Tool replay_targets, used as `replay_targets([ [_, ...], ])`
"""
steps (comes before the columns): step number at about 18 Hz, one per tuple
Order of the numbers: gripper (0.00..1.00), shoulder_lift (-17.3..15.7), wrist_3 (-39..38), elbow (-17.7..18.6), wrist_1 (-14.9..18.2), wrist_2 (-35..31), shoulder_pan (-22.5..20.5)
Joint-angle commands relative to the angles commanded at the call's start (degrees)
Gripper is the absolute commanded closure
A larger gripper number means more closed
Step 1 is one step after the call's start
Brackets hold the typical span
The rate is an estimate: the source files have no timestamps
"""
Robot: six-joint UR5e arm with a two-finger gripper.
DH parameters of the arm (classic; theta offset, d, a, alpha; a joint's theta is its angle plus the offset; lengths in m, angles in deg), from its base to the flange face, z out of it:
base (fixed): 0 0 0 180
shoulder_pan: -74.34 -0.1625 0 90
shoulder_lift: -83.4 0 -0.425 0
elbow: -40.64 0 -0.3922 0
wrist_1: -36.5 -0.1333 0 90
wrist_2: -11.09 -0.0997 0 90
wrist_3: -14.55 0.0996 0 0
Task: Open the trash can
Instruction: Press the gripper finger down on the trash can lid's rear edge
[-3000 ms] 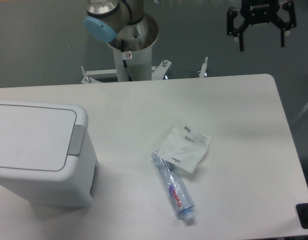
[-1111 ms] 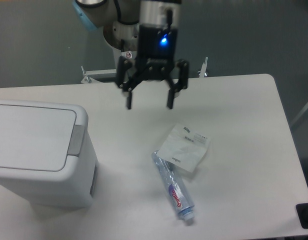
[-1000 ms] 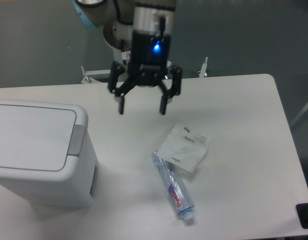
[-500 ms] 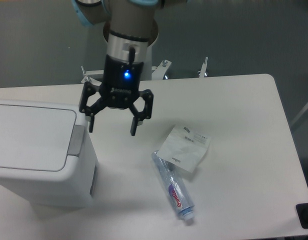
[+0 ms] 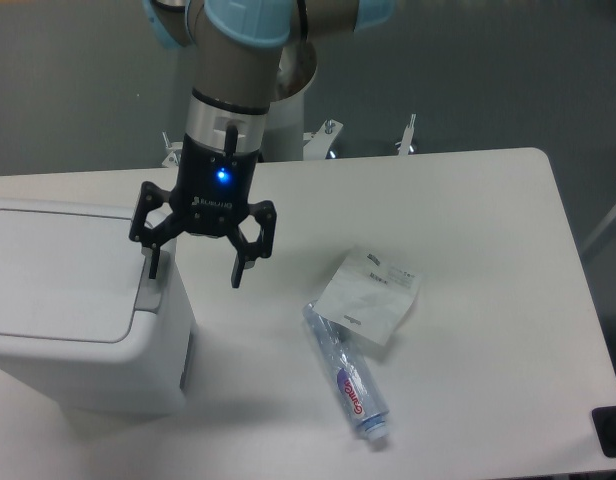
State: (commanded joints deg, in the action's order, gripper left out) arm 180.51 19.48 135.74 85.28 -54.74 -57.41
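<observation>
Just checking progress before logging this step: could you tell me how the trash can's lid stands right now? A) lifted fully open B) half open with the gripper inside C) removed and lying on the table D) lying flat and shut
D: the lid lies flat and shut on the trash can, while the open gripper hangs at its right edge, over the grey push-bar.

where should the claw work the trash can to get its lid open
Go for the grey push-bar along the right edge of the lid on the trash can, coming straight down from above. The lid lies flat and closed, with no lip showing to pinch, so pressing the bar looks likelier. The open claw already hangs nearly over it.
</observation>
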Motion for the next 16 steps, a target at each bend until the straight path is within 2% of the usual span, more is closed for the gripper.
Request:
replay_targets([
  [16, 0.00, 0.9, 0.1, 0.0, -0.1, -0.1, 0.1],
])
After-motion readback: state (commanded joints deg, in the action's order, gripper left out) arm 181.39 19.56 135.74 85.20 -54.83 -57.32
